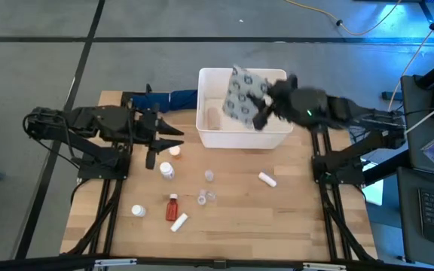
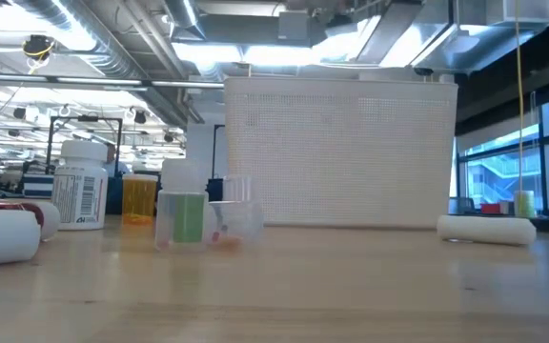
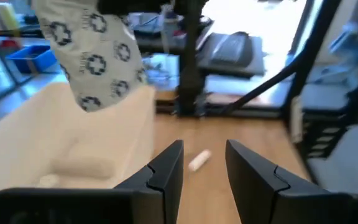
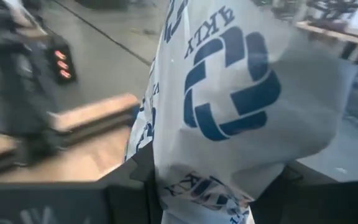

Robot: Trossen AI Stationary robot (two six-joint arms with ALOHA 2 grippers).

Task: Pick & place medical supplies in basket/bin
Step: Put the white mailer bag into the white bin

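So the grey packet [image 1: 245, 95] with the blue cross pattern is up in the air right over the white bin [image 1: 207, 126], pinched in the right gripper [image 1: 263, 113]. The wrist view on that arm is basically all packet, with the dark fingers clamped at its bottom edge. Looks to me like this is the drop-off step: packet carried over, not let go yet. There's already something pale and tube-shaped lying inside the bin at its left end.

Next move I'd guess is just lowering a bit and letting go so the packet falls inside the walls rather than draping over the rim, since it's floppy and hangs at a tilt.

The left gripper [image 1: 173, 140] sits just left of the bin near its front corner, fingers parted and holding nothing, right by an orange bottle [image 1: 175, 150] with a white cap.

Plenty left on the counter [image 1: 292, 218] nearer the front: a white bottle [image 1: 168, 171], a red bottle [image 1: 172, 205], a white tube [image 1: 178, 221], another white tube [image 1: 267, 178] off to the right, a couple of tiny clear cups [image 1: 209, 176], and a small white bottle [image 1: 137, 211] on the left. A blue cloth [image 1: 173, 98] lies beyond the bin's left side.
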